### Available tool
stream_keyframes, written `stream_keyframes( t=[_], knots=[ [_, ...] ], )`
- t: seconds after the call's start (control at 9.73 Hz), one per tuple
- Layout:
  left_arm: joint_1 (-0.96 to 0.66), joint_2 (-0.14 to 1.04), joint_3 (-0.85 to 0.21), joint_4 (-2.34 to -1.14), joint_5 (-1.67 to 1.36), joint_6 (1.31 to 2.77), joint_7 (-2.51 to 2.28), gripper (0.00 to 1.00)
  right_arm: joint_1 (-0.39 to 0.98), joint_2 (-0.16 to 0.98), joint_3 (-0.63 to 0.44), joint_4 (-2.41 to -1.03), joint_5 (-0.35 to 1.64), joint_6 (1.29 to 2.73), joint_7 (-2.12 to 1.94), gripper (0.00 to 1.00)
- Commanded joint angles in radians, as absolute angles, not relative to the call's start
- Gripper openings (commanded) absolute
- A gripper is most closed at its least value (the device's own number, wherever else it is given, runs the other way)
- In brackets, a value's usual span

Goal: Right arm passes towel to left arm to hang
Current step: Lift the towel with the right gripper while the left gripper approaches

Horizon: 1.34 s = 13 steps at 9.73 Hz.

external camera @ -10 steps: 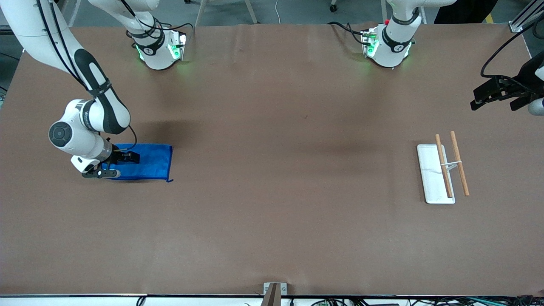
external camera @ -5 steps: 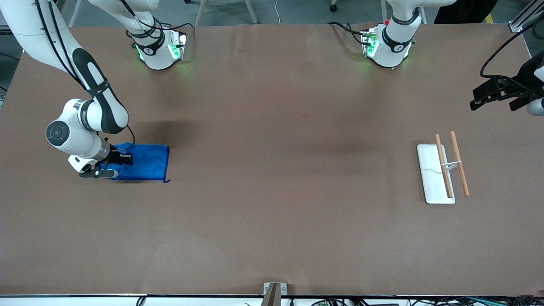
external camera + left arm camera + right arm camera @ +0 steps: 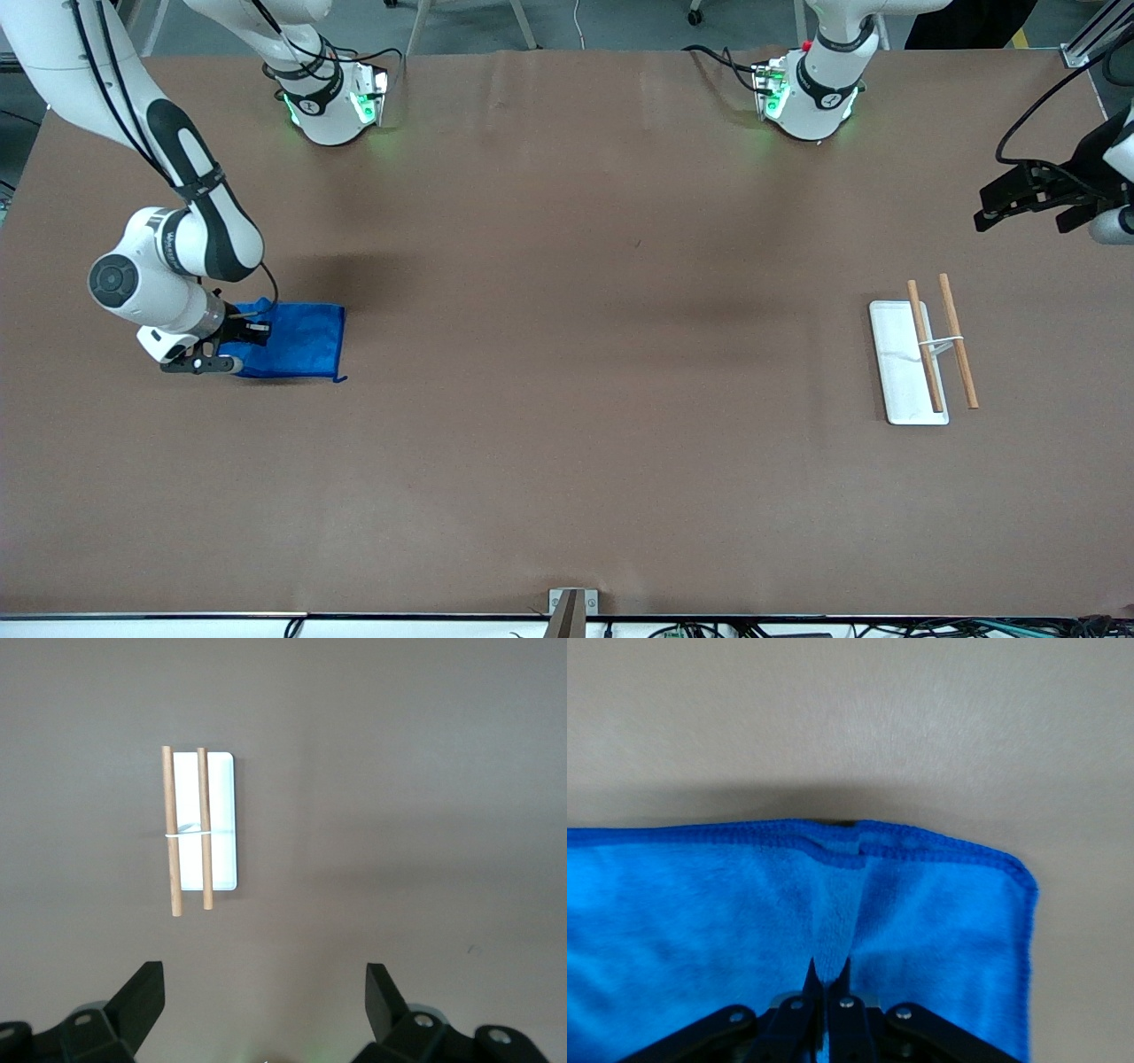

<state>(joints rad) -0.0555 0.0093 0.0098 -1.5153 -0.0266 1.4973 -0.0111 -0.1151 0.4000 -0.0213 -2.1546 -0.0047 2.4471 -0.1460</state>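
Note:
The blue towel lies on the brown table near the right arm's end. My right gripper is shut on a pinched ridge of it at the end nearest that arm's end of the table. In the right wrist view the closed fingertips grip a raised fold of the towel, and its stitched edge and one corner show. My left gripper hangs open and empty above the table at the left arm's end. Its fingers stand wide apart in the left wrist view.
A hanging rack, a white base with two wooden rods, stands toward the left arm's end; it also shows in the left wrist view. A metal bracket sits at the table's edge nearest the front camera.
My right gripper has closed on the towel. The left gripper has shifted only slightly.

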Motion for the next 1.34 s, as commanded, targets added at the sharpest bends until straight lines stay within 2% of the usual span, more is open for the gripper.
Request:
stream_keyframes(
  t=[0.0, 0.21, 0.41, 0.62, 0.82, 0.92, 1.23],
  knots=[
    [-0.061, 0.028, -0.005, -1.537, -0.017, 1.496, -0.006, 1.0, -0.107, 0.33, -0.003, -1.975, 0.014, 2.148, -0.085, 0.01],
    [-0.061, 0.031, -0.006, -1.534, -0.02, 1.496, -0.003, 1.0, -0.036, 0.33, 0.018, -1.8, 0.014, 1.964, 0.079, 0.01],
    [-0.063, 0.028, -0.008, -1.534, -0.043, 1.496, -0.002, 1.0, -0.031, 0.33, 0.159, -1.668, 0.011, 1.828, 0.263, 0.01],
    [-0.066, 0.023, -0.006, -1.542, -0.121, 1.496, 0.009, 1.0, -0.029, 0.333, 0.338, -1.579, 0.011, 1.784, 0.47, 0.01],
    [-0.067, 0.015, 0.003, -1.568, -0.213, 1.494, 0.043, 1.0, -0.026, 0.34, 0.492, -1.56, 0.017, 1.836, 0.569, 0.01],
    [-0.066, 0.012, 0.009, -1.592, -0.283, 1.491, 0.055, 1.0, -0.026, 0.345, 0.561, -1.562, 0.064, 1.924, 0.642, 0.01],
    [-0.064, 0.012, 0.069, -1.695, -0.554, 1.453, 0.179, 1.0, 0.055, 0.373, 0.623, -1.563, 0.318, 2.145, 0.728, 0.01]
  ],
)
